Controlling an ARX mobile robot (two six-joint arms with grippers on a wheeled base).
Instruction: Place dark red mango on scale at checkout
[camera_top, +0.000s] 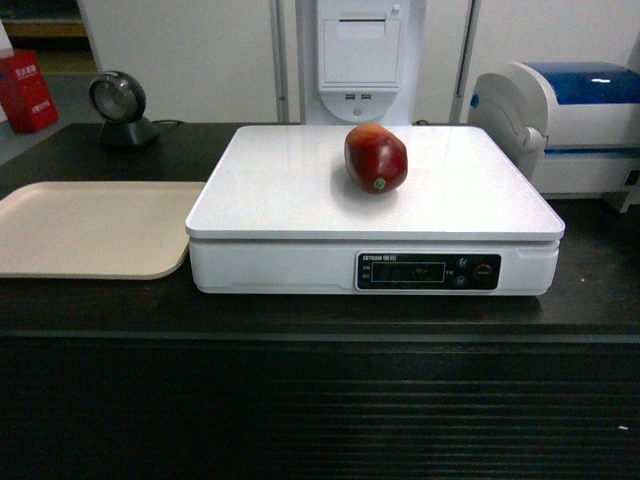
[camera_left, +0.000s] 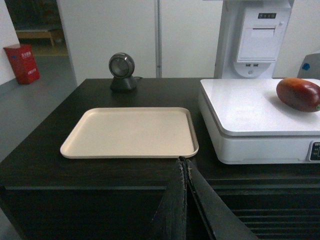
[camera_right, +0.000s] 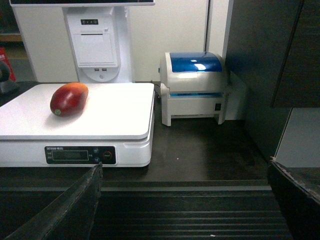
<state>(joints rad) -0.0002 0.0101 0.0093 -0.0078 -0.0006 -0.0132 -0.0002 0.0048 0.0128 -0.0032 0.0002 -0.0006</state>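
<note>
The dark red mango (camera_top: 376, 157) lies on the white top plate of the scale (camera_top: 300, 190), toward the back of the plate and a little right of its middle, nothing touching it. The scale sits on the dark checkout (camera_top: 300, 320) counter, with a beige tray (camera_top: 90, 228) just beside it at nine o'clock and a white-and-blue printer (camera_top: 570, 125) at about two o'clock.

From the head view the fruit's long axis runs roughly from twelve to six, its stem end pointing toward the robot.

Both arms are pulled back below the counter's front edge. The left gripper (camera_left: 186, 200) has its two dark fingers pressed together, clenched on nothing; the mango lies at about two o'clock from it, well apart. The right gripper (camera_right: 192, 200) stands with its fingers spread wide, released and empty, and the mango sits at about eleven o'clock from it, also well apart.

The right arm looks the nearer of the two, though not by much. To my eye the placing is already done: the fruit rests where the task wants it, so no further reach seems called for.
</note>
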